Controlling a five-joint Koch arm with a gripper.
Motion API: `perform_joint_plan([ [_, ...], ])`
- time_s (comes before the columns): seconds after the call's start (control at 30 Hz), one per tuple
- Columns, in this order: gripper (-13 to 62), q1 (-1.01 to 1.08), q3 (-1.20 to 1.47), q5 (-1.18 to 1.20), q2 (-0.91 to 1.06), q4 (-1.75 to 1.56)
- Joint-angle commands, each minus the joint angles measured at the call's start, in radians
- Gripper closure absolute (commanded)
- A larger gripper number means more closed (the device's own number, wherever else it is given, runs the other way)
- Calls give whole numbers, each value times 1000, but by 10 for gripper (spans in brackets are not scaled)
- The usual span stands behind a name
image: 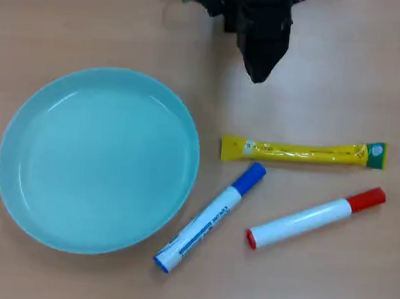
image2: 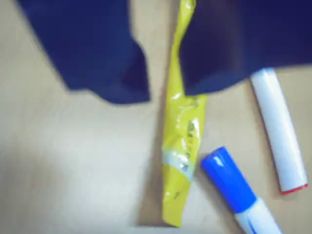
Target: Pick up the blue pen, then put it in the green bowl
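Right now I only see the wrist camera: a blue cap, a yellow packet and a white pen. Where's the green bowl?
Observer: In the overhead view, the green bowl lies left of the blue pen.
Operator: Is the pen touching it?
Observer: The pen's back end lies right beside the bowl's rim; I cannot tell whether they touch.
Operator: What colour is the white pen's cap?
Observer: Red. In the overhead view, that red marker lies right of the blue pen.
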Motion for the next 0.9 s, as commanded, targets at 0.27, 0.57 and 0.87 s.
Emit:
perform_joint_plan([
  [0.27, 494, 8, -440, -9, -222, 218],
  [0.57, 490, 23, -681, -77, -471, 305],
  [0.87, 483, 41, -850, -413, -635, 307],
])
